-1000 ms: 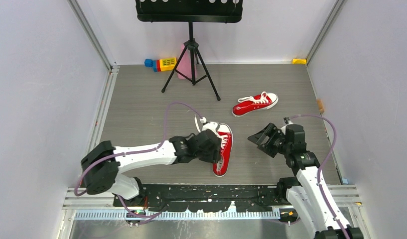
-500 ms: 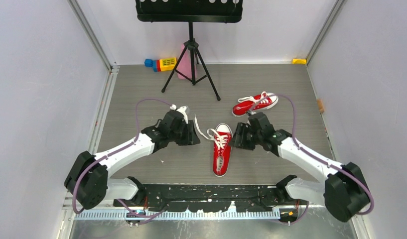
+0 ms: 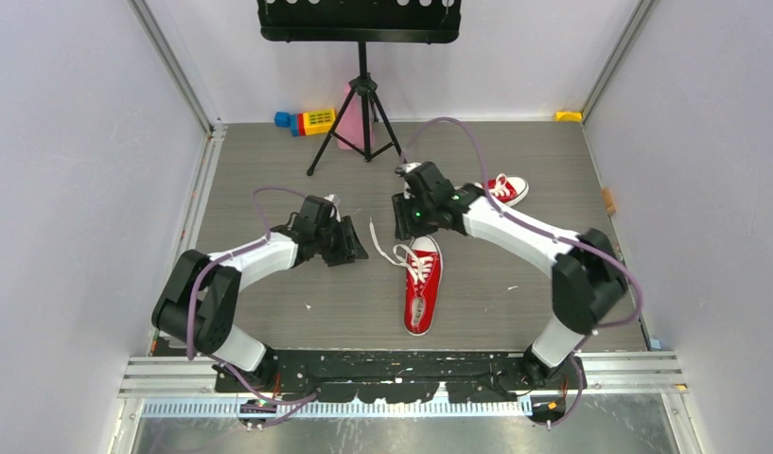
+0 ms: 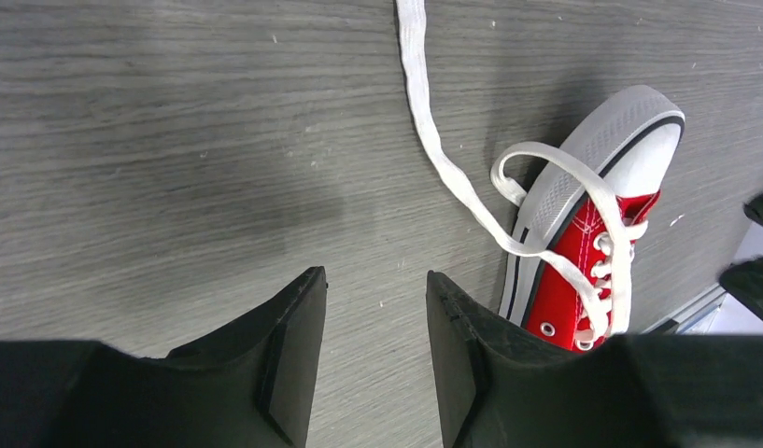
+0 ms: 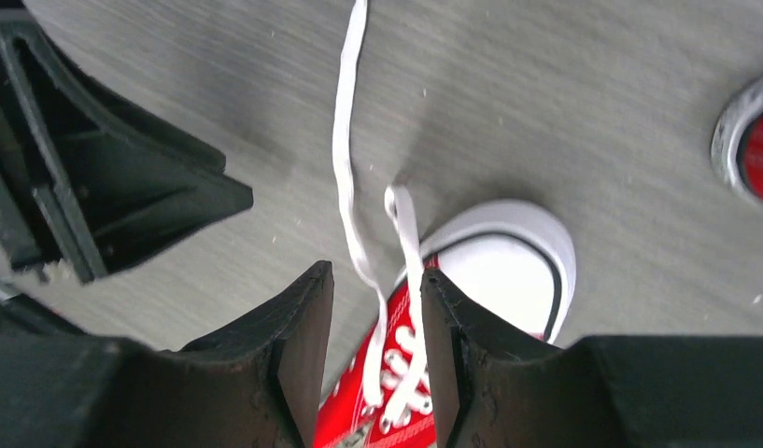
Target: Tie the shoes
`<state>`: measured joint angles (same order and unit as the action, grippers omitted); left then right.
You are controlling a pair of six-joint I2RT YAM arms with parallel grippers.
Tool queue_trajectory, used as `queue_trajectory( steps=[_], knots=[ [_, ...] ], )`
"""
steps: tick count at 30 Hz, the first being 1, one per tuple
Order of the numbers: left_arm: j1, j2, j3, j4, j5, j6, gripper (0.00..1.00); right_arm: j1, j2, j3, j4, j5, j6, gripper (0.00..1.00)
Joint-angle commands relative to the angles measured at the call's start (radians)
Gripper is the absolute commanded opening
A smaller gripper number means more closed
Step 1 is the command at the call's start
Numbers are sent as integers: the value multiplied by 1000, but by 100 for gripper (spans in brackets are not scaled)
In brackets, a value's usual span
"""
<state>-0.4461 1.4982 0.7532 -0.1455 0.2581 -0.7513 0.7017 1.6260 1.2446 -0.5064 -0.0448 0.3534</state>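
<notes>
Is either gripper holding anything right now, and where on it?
Nothing is held. The left gripper is open over the table. The right gripper is open above the toe of the near shoe, the laces showing in its gap, not pinched.

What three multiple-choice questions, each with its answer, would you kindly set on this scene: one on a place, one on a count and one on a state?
1. Where is the far shoe?
A. in a box
B. on a shelf
C. beyond the right arm, partly hidden by it

2. How many red shoes are in view?
A. one
B. two
C. three

3. How are the near shoe's laces?
A. untied, ends trailing on the table
B. tied in a bow
C. taken out

Answers:
1 C: only its toe end peeks out behind the arm.
2 B: the far shoe and the near shoe are the only ones.
3 A: a loose strand runs across the bare wood with no knot.
</notes>
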Motion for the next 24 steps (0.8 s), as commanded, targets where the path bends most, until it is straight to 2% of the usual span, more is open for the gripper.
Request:
queue_trajectory(
  steps=[1, 8, 12, 17, 24],
  knots=[
    [29, 22, 54, 48, 40, -2, 46, 32, 148, 198, -132, 79, -164, 44],
    [99, -17, 10, 50, 58, 32, 47, 64, 330, 389, -240, 127, -293, 50],
    [116, -43, -25, 113, 99, 40, 48, 71, 411, 461, -311, 114, -347, 52],
    [118, -47, -16, 93, 113, 55, 49, 79, 469, 501, -370, 112, -389, 52],
    [124, -53, -2, 61, 126, 77, 48, 84, 510, 516, -385, 65, -396, 37]
  ],
)
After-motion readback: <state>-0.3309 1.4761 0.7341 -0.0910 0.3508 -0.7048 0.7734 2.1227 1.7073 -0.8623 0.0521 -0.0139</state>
